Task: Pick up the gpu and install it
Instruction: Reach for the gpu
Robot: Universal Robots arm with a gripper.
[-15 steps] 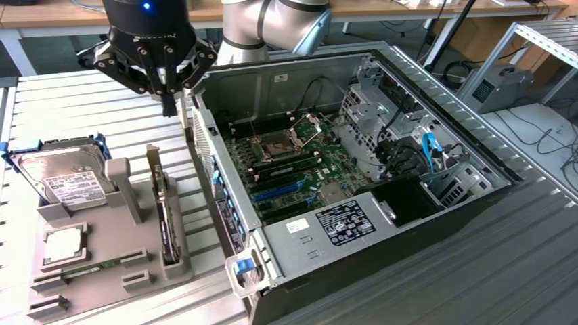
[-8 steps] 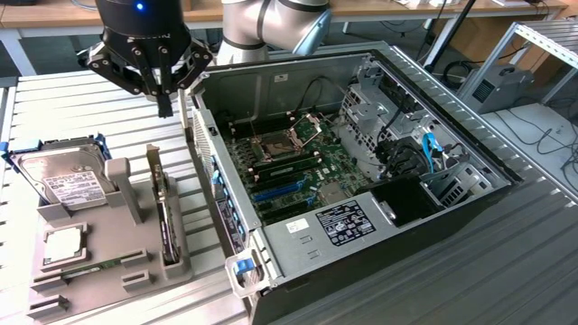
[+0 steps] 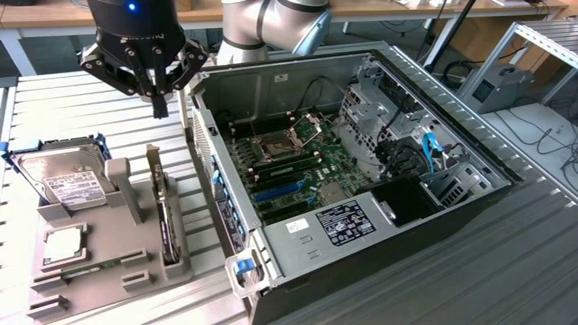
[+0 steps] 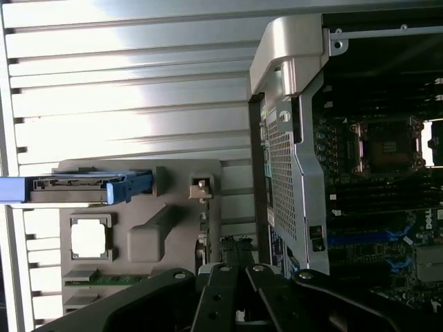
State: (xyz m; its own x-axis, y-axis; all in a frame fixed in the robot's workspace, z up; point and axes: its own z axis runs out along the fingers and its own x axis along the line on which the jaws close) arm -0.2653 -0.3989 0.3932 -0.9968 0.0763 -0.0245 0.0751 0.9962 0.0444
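Presently the gripper (image 3: 160,107) hangs with its fingers pressed together on nothing, above the ribbed table (image 3: 63,108) beside the case's (image 3: 451,223) outer wall and well apart from the gpu (image 3: 164,203). The gpu stands on edge in a slot of the grey holder (image 3: 108,284), on the holder's side nearest the case, with its silver bracket toward the gripper. In the same holder lie the hard drive (image 3: 59,177), the processor (image 3: 61,245) and the memory stick (image 3: 91,268), all to the exterior view's left of the gpu. The case lies open on its side, the motherboard (image 3: 298,166) exposed, and its blue slots (image 3: 275,193) carry no card. In the wrist view the holder and the case wall lie above the gripper's black linkages. Judged from this arrangement, the task is at its very start: the gpu has not been grasped or lifted from its slot, nothing has been placed in the case, and both the pick-up and the installation are not yet done.
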